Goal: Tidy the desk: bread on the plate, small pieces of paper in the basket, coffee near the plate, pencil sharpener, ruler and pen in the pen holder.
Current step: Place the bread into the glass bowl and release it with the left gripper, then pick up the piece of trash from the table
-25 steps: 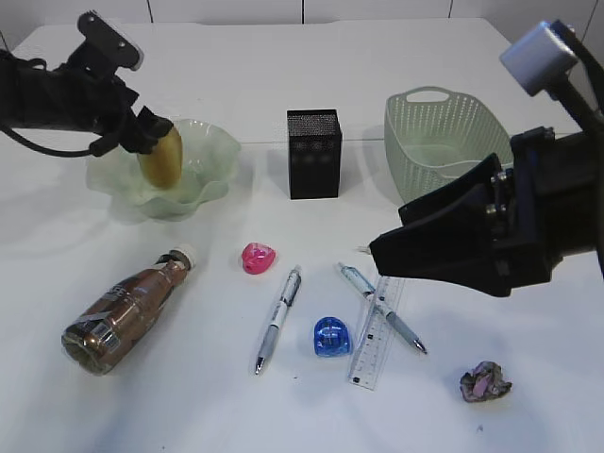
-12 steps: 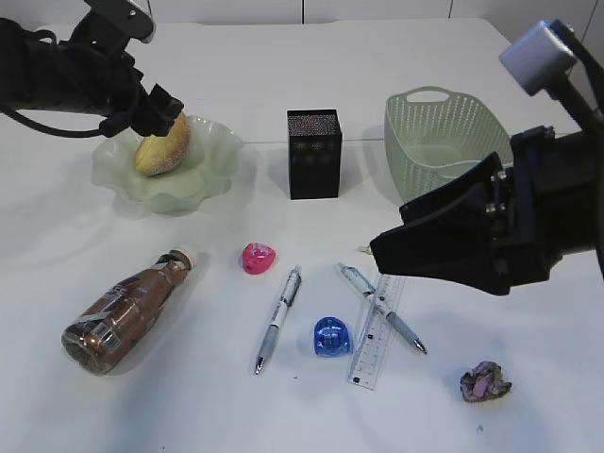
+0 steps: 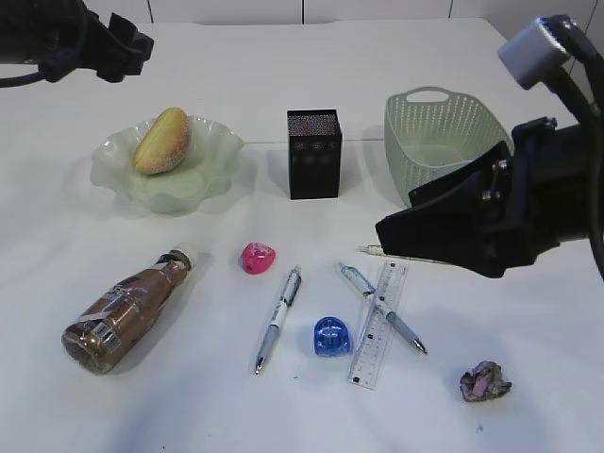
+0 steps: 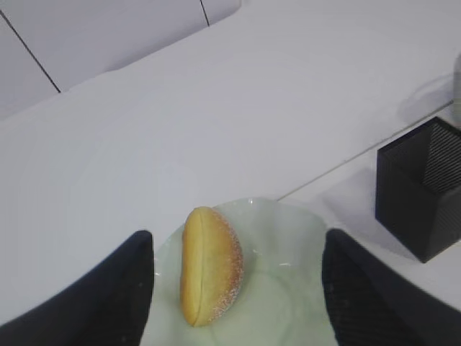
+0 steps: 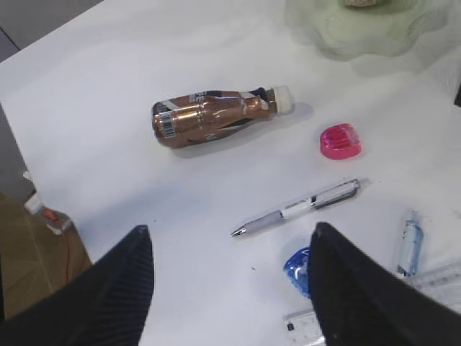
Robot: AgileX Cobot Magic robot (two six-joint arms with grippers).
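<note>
The golden bread (image 3: 162, 140) lies on the wavy green plate (image 3: 204, 179); my left gripper (image 3: 134, 45) hangs open above and to the left of it, empty. From the left wrist, the bread (image 4: 209, 265) shows between the spread fingers. The coffee bottle (image 3: 127, 307) lies on its side at the front left. Pink (image 3: 257, 257) and blue (image 3: 331, 336) sharpeners, two pens (image 3: 278, 319) (image 3: 382, 307) and the clear ruler (image 3: 379, 326) lie mid-desk. My right gripper (image 3: 396, 236) hovers open over them, holding nothing. A crumpled paper (image 3: 485, 381) sits front right.
The black mesh pen holder (image 3: 313, 153) stands at the middle back, with the green perforated basket (image 3: 439, 142) to its right. A thin pen tip (image 3: 370, 250) pokes out from behind my right gripper. The desk's left edge (image 5: 29, 166) shows in the right wrist view.
My left gripper let go of the bread, which settled flat on the plate, and rose up and to the left. The right gripper barely moved.
</note>
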